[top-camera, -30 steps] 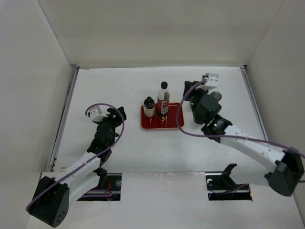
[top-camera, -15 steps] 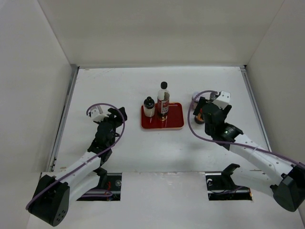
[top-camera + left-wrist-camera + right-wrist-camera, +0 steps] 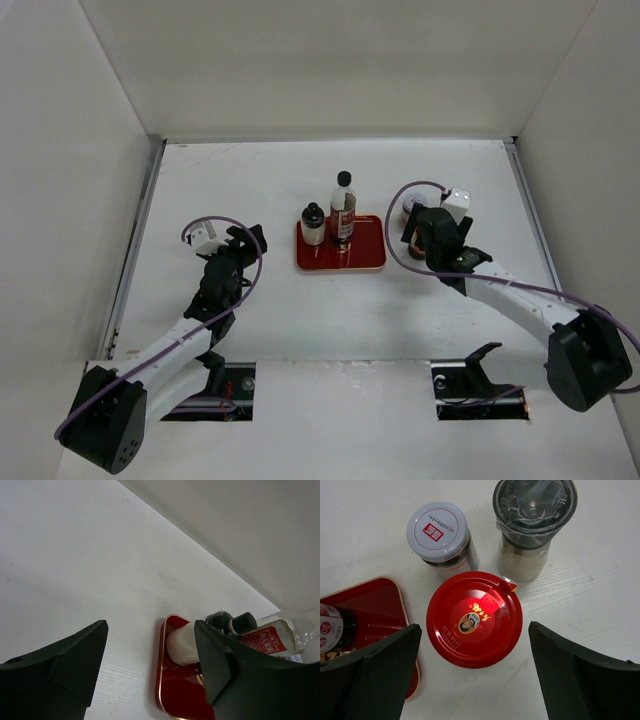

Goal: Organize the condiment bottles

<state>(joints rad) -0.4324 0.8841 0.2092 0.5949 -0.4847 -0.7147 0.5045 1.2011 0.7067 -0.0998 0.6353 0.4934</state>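
The right claw [image 3: 473, 630] hangs spread wide over the red-lidded jar [image 3: 474, 611], which stands on the bench [image 3: 600, 605] just beside the tray [image 3: 377, 605], so the grasp seems in hand, calling for it to lower and clench, while the left claw [image 3: 150, 626] is released and empty.

Two bottles [image 3: 343, 205] stand on the tray [image 3: 368, 250]; three jars [image 3: 474, 619] cluster right of it.
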